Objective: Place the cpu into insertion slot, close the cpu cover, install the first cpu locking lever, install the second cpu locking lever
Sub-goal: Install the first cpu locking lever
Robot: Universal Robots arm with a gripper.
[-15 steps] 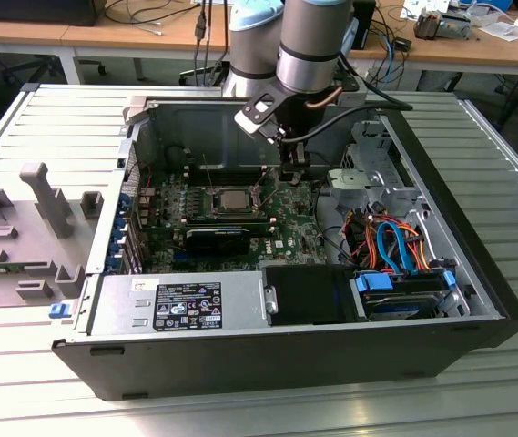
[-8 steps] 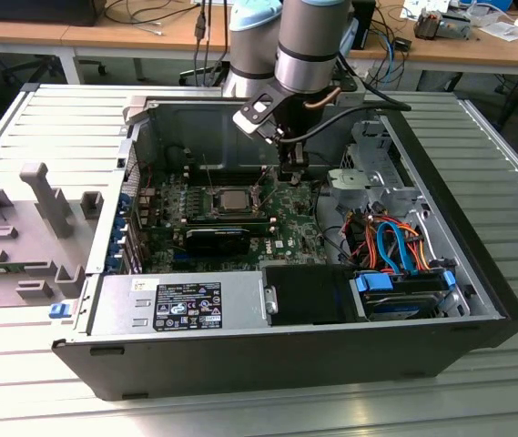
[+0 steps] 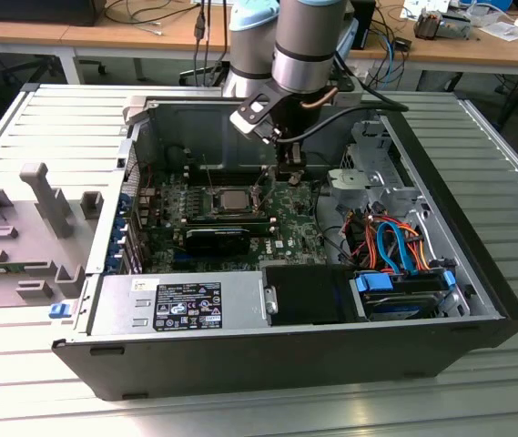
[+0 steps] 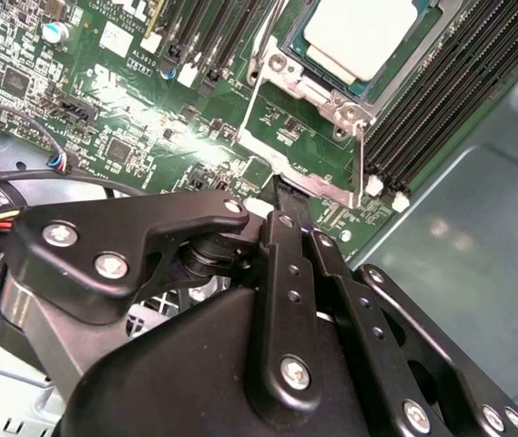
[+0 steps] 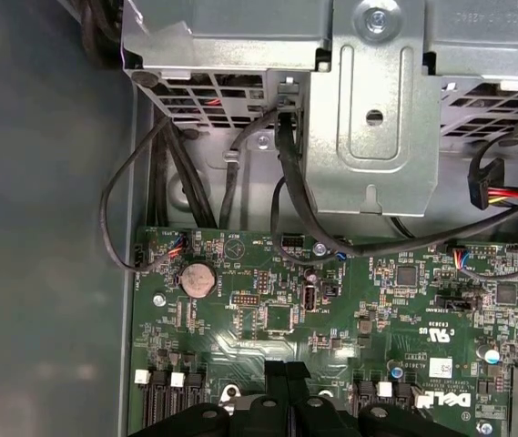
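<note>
Seeing gripper (image 4: 286, 194) pinched shut, empty, tips at near edge of flipped-open cpu cover (image 4: 360, 164). Just past that: cpu (image 4: 368, 36) seated in insertion slot (image 4: 318, 91). Further off, printed sticker label (image 3: 188, 305) on power supply casing (image 3: 117, 305).

The gripper (image 4: 300, 217) has fingers (image 4: 281, 273) of matt black metal, we see, set with bright screws. Just beyond their tips the cpu cover (image 4: 360, 155) is thin bare metal, silvery and shiny; past it the cpu (image 4: 368, 32) has a dull, smooth silver-grey top. The green board (image 4: 195, 137) under the fingers is glossy — we catch white glare on it. Beside them the case floor (image 4: 477, 228) is smooth grey metal with a soft sheen. In the first wrist view, beyond the fingertips, the drive cage (image 5: 377, 155) is dull bare sheet metal, its cables (image 5: 284, 155) matt black.
</note>
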